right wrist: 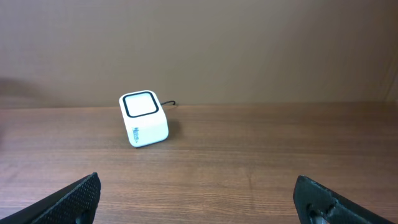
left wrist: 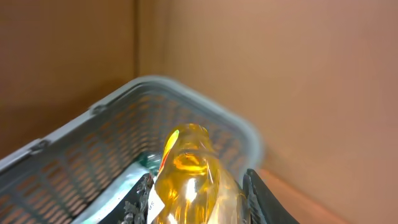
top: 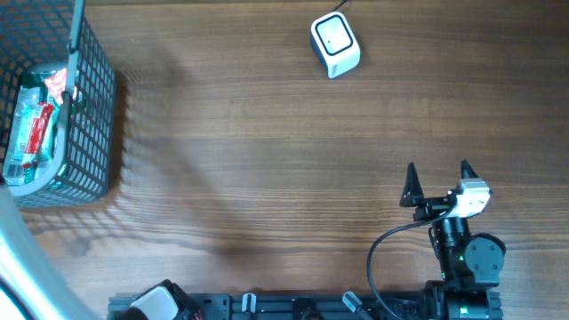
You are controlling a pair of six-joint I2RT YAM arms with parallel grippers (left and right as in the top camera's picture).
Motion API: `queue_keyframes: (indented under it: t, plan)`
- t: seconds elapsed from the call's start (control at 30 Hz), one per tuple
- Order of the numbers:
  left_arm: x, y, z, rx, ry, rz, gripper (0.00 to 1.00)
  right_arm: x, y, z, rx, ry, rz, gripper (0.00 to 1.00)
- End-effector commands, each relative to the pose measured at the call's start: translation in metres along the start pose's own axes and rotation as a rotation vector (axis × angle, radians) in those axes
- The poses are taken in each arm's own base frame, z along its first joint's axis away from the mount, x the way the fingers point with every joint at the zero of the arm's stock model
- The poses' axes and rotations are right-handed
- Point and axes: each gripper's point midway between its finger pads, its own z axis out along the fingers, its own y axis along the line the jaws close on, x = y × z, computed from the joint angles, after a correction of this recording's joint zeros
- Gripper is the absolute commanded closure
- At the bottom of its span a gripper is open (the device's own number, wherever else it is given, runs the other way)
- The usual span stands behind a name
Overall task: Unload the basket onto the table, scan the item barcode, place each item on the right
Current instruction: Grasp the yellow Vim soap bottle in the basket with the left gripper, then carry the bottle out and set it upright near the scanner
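We see one wooden table (top: 267, 178), brown and grained, with a plain brown wall behind it in the wrist views. One grey wire basket (top: 93, 107) stands at the table's far left corner, cut off by the frame edge. The red and green packets (top: 36, 124) inside it overlap, so we cannot count them. Of the two grippers, the right gripper (top: 437, 182) is by the near edge, its jaws spread wide and holding nothing. The left gripper (left wrist: 198, 177) shows only its finger ends at the foot of its own view. They press on both sides of one shiny golden-yellow packet above the basket, and the packet's lower part and label are cropped. One white scanner (top: 334, 44) sits at the far edge, well apart from the basket.
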Motion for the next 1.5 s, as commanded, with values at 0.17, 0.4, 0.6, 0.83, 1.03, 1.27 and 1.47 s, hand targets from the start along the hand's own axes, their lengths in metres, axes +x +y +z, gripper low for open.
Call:
queue_keyframes:
  t: [0.17, 0.4, 0.6, 0.83, 1.03, 1.27, 1.47]
  plan:
    - [0.023, -0.135, -0.095, 0.429, 0.054, -0.043, 0.73, -0.001, -0.002, 0.000, 0.013, -0.005, 0.012, 0.00]
    - [0.117, -0.245, -0.155, 0.738, 0.402, -0.025, 0.73, -0.001, -0.002, 0.000, 0.013, -0.005, 0.012, 0.00]
    - [0.217, -0.333, -0.173, 0.779, 0.557, 0.190, 0.71, -0.001, -0.002, 0.000, 0.013, -0.005, 0.012, 0.00]
    - [0.335, -0.396, -0.169, 0.755, 0.732, 0.314, 0.73, -0.001, -0.002, 0.000, 0.013, -0.005, 0.011, 0.00]
    - [0.364, -0.403, -0.154, 0.676, 0.800, 0.249, 0.74, -0.001, -0.002, 0.000, 0.013, -0.006, 0.012, 0.00]
    - [0.415, -0.409, -0.147, 0.598, 0.800, 0.338, 0.74, -0.001, -0.002, 0.000, 0.013, -0.005, 0.012, 0.00]
    - [0.452, -0.419, -0.141, 0.548, 0.733, 0.408, 0.76, -0.001, -0.002, 0.000, 0.013, -0.005, 0.011, 0.00]
